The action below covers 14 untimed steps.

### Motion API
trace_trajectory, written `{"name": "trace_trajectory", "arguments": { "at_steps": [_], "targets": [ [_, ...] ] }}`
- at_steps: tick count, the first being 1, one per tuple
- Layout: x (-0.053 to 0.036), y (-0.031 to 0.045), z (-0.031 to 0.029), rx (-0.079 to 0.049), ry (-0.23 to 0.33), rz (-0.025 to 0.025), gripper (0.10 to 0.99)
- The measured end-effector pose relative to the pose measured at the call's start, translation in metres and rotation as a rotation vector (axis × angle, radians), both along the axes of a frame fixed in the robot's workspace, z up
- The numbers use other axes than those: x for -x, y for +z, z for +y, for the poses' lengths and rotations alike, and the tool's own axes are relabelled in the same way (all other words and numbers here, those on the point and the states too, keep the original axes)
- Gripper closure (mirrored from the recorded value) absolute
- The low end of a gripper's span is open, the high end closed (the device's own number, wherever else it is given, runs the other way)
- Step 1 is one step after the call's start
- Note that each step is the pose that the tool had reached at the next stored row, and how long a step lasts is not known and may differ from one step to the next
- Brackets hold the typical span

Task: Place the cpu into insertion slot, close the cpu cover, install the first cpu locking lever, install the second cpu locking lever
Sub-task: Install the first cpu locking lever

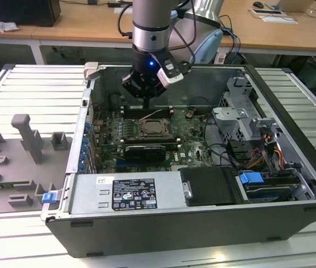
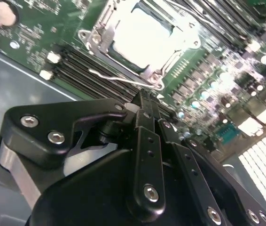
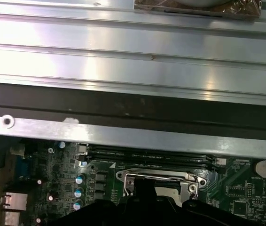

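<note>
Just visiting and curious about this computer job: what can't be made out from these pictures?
Second wrist view: glare whitens the chip, so its surface is unreadable; the hand blocks the spot under its tip, so contact with the wire lever is unclear.
First wrist view: the hand hides part of the socket.
Exterior view: the wire lever is too small to judge as latched.

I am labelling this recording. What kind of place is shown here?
Probably a robotics lab or test workshop: an open computer case lies on a slotted metal table, a robot arm reaches into it, and wooden desks stand behind.
</note>
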State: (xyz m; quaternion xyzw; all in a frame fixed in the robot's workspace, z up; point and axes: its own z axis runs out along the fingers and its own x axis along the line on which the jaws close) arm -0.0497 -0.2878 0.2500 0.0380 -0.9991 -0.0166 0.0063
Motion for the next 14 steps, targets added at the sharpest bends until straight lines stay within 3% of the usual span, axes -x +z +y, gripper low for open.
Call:
{"name": "trace_trajectory", "arguments": {
  "at_steps": [1,3,5,10,14],
  "targets": [
    [-0.0002,-0.0003,0.0000,-0.001,0.000,0.0000,0.980],
    [-0.0002,-0.0008,-0.0009,-0.029,0.000,0.0000,0.980],
    [-0.0007,-0.0034,-0.0021,-0.044,0.000,-0.0001,0.980],
    [-0.0105,-0.0139,-0.0023,-0.045,0.000,0.0001,0.980],
    [-0.0151,-0.0174,-0.0019,-0.045,0.000,0.0002,0.980]
  ]
}}
